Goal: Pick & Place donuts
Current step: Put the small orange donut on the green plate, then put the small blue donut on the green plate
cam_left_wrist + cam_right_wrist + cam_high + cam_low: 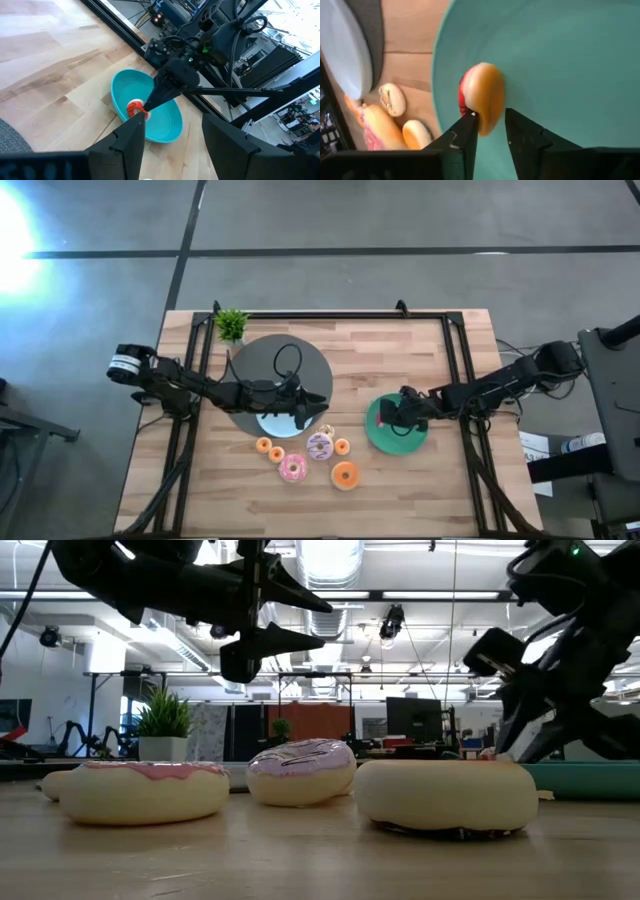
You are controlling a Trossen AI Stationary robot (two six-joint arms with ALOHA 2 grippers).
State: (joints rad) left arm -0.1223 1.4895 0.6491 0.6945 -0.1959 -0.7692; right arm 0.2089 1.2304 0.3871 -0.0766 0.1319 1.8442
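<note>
Several donuts lie on the wood between the plates: two small orange ones (264, 445), a pink one (293, 469), a lilac one (320, 445), another small orange one (342, 446) and a larger orange one (345, 475). My right gripper (388, 417) is over the green plate (405, 442), near its left rim, and is shut on a red-frosted donut (482, 95). My left gripper (305, 415) hangs open above the light-blue plate (275, 427) and holds nothing. In its wrist view the left gripper (172, 130) looks toward the green plate (165, 125). My right gripper pinches the red-frosted donut across its ring at one side (481, 122), between the two fingers (465, 135). The fingers slant down from the table's right side. The donut stands on edge, red frosting (463, 97) facing sideways, just inside the green plate's left rim; whether it touches the plate I cannot tell.
A grey round mat (250, 360) lies under and behind the light-blue plate. A small potted plant (231, 325) stands at the far left corner. Black frame rails (330, 315) run along the far and side edges. Bare wood lies along the near edge (420, 500).
</note>
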